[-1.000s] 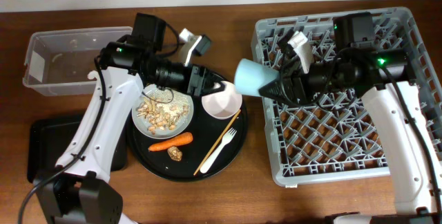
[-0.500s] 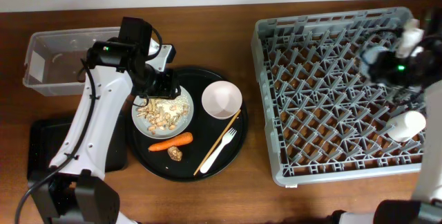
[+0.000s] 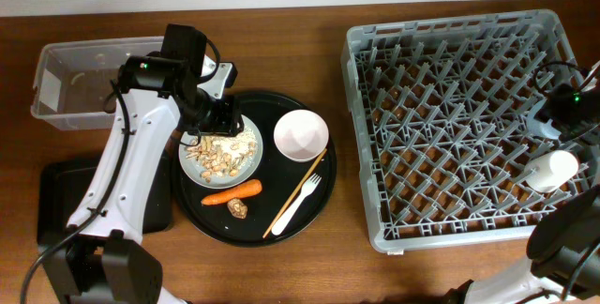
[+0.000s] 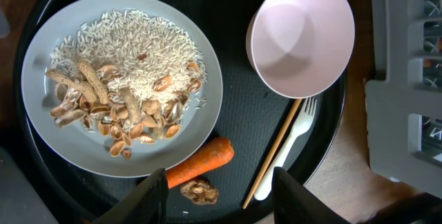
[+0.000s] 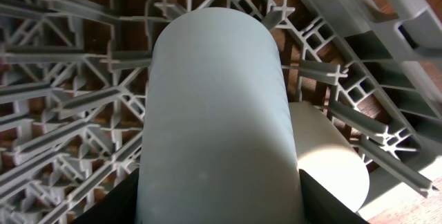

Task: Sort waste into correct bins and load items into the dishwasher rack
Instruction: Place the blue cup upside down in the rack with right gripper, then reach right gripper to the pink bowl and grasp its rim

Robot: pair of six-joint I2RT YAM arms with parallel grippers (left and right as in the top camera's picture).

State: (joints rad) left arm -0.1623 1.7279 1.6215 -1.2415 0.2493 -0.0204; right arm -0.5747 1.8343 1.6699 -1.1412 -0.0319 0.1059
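Observation:
My left gripper (image 4: pixel 221 200) is open and empty, hovering over the pale grey plate (image 3: pixel 185 156) of rice and beige scraps (image 4: pixel 131 65). The orange carrot (image 4: pixel 200 163) and the brown lump (image 4: pixel 199 191) lie just below its fingertips. The pinkish-white bowl (image 4: pixel 300 37) and the white fork (image 4: pixel 286 158) lie to the right of the plate. My right gripper (image 5: pixel 219 209) is shut on the blue cup (image 5: pixel 214 113), low over the dishwasher rack (image 3: pixel 450 126) at its right side. The cream cup (image 3: pixel 551 170) lies in the rack beside it. The red wrapper and the tissue do not show.
Plate, bowl, fork, carrot and lump all sit on a round black tray (image 3: pixel 202 221), with a wooden chopstick (image 3: pixel 302 184) beside the fork. The clear tub (image 3: pixel 84 83) stands at the back left. The shallow black rectangular tray (image 3: pixel 56 201) lies at the front left.
My right gripper carried the blue cup from the rack's left edge to its far right side. My left gripper drew back from the bowl to above the plate.

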